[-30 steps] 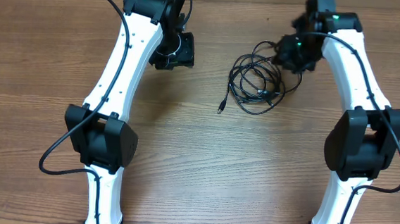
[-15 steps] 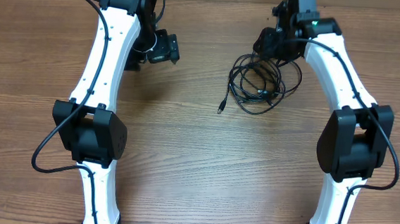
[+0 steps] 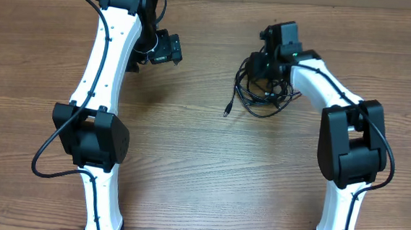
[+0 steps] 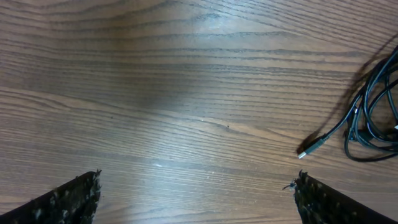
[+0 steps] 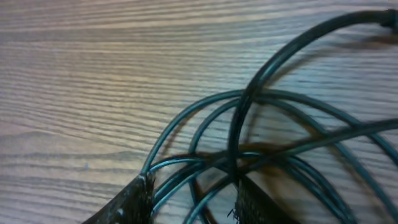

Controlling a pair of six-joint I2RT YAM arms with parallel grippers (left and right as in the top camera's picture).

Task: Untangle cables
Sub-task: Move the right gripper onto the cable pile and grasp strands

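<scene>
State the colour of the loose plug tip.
Silvery plug tip on black cables; clearest from the left wrist.

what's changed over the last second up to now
The right gripper swung left and came down onto the cables. Its jaws are apart with strands between them, and nothing is visibly clamped. The left gripper shifted slightly left, with its jaws open and empty. The cable pile and its loose plug stayed where they were.

Table [image 3: 187, 164]: brown wood-grain top.
Cables [image 3: 265, 97]: black tangled loops, lying just right of its middle.
Plug [image 3: 226, 111]: loose end, left of tangle.
</scene>
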